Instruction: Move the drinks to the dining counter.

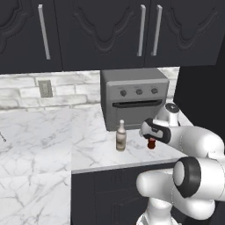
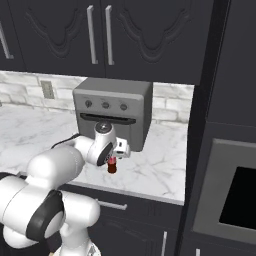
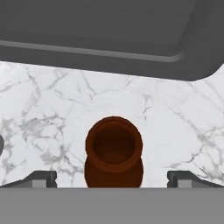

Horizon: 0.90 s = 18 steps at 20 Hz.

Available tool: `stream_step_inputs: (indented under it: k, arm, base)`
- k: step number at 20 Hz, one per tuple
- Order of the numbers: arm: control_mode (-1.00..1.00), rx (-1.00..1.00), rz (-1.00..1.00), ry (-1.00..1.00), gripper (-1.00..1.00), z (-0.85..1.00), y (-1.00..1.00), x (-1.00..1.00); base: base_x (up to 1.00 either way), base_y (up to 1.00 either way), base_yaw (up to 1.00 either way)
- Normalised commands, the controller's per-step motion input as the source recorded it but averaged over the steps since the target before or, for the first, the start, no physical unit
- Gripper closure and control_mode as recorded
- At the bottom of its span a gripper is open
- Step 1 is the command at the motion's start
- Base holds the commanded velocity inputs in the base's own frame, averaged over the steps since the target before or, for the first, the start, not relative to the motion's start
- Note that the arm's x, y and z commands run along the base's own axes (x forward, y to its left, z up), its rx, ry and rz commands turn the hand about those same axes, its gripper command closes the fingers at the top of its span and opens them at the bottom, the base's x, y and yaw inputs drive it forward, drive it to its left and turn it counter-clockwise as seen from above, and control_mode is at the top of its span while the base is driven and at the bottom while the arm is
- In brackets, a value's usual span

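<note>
Two of the drinks stand on the marble worktop (image 1: pixel 90 151) in front of a grey toaster oven (image 1: pixel 134 96). One is a cream-beige bottle (image 1: pixel 121 137) with a white cap. The other is a dark brown bottle (image 1: pixel 151 144) (image 2: pixel 112 165) with a red label. My gripper (image 1: pixel 152 135) (image 2: pixel 114 154) hangs straight above the brown bottle. In the hand view the brown bottle (image 3: pixel 113 148) is seen from above, centred between the two fingertips (image 3: pixel 42 178). My gripper (image 3: pixel 112 178) is open wide and clear of the bottle on both sides. The dining counter is out of view.
The toaster oven (image 2: pixel 112 107) stands close behind the bottles. Dark wall cabinets (image 1: pixel 110 30) hang overhead. A tall dark cabinet with a built-in oven (image 2: pixel 235 195) bounds the worktop on the right. More marble surface (image 1: pixel 30 176) extends left.
</note>
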Motion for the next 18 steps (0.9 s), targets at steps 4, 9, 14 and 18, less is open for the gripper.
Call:
stream_step_inputs:
  k: [4, 9, 14, 18]
  arm:
    - [-1.00, 0.00, 0.00, -0.06, -1.00, 0.00, 0.00, 0.00]
    - [-1.00, 0.00, 0.00, -0.02, -1.00, 0.00, 0.00, 0.00]
    - [-1.00, 0.00, 0.00, 0.00, 1.00, 0.00, 0.00, 0.00]
    - [-1.00, 0.00, 0.00, 0.00, 1.00, 0.00, 0.00, 0.00]
  base:
    - [0.00, 0.00, 0.00]
    - [0.00, 0.00, 0.00]
    - [0.00, 0.00, 0.00]
    - [0.00, 0.00, 0.00]
